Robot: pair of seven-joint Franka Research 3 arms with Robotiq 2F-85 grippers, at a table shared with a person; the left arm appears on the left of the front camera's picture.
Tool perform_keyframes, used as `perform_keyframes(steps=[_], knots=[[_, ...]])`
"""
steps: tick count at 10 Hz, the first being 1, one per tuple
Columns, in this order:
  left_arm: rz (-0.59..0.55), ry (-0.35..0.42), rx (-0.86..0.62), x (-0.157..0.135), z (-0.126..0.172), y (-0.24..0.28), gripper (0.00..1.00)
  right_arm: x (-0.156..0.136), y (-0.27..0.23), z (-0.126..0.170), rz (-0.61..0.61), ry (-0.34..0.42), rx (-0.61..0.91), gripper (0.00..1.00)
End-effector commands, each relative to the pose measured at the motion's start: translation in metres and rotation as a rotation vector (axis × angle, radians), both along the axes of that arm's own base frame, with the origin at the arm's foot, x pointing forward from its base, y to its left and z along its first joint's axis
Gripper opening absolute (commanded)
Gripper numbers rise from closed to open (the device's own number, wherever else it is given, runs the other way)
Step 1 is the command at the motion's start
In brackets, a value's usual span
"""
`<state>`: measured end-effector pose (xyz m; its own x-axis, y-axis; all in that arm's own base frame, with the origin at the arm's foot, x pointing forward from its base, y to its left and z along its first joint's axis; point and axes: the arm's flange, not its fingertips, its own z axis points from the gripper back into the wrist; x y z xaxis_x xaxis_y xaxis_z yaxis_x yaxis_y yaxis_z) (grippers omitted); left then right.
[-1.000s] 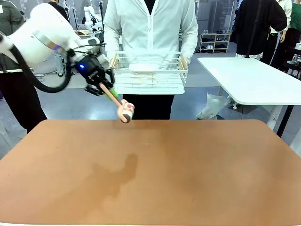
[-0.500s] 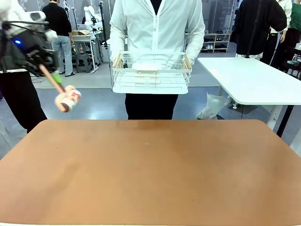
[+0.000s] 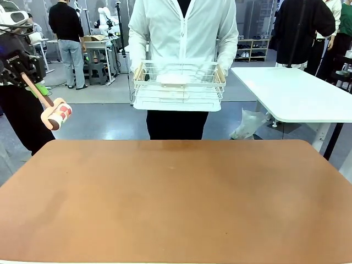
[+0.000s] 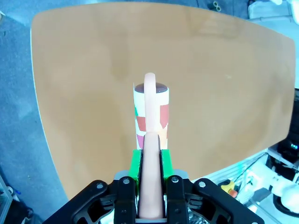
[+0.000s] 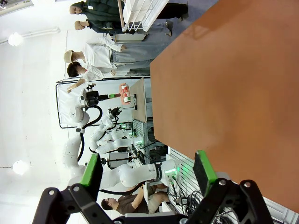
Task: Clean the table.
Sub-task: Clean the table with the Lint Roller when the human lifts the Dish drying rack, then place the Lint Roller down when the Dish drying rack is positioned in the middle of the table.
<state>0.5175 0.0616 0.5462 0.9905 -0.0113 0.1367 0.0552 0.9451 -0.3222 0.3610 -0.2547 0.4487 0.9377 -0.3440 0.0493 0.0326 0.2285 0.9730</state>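
1. a person in a white zipped jacket [image 3: 184, 27] stands at the far side.
2. that person holds a white wire rack [image 3: 179, 87] at waist height, something pale lying inside it.
3. a white-topped table [image 3: 291, 91] with thin legs stands to the right.
4. a low shelf [image 3: 252, 49] sits far back.
5. a person in black [image 3: 66, 33] stands far left, back turned.

The left arm runs off the front view's left edge. The table [image 3: 176, 203] is cut at its near edge. The roller's [image 4: 150, 112] print is too small to read.
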Motion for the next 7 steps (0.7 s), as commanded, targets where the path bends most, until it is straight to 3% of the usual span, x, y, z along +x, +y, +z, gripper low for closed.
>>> perform_keyframes(steps=[1, 7], knots=[[-0.006, -0.006, 0.013, -0.0001, 0.0039, 0.0028, 0.21, -0.0022, 0.0003, 0.001, 0.002, -0.002, 0.002, 1.0], [-0.006, -0.006, 0.013, -0.0001, 0.0039, 0.0028, 0.21, -0.0022, 0.0003, 0.001, 0.002, -0.002, 0.002, 1.0]])
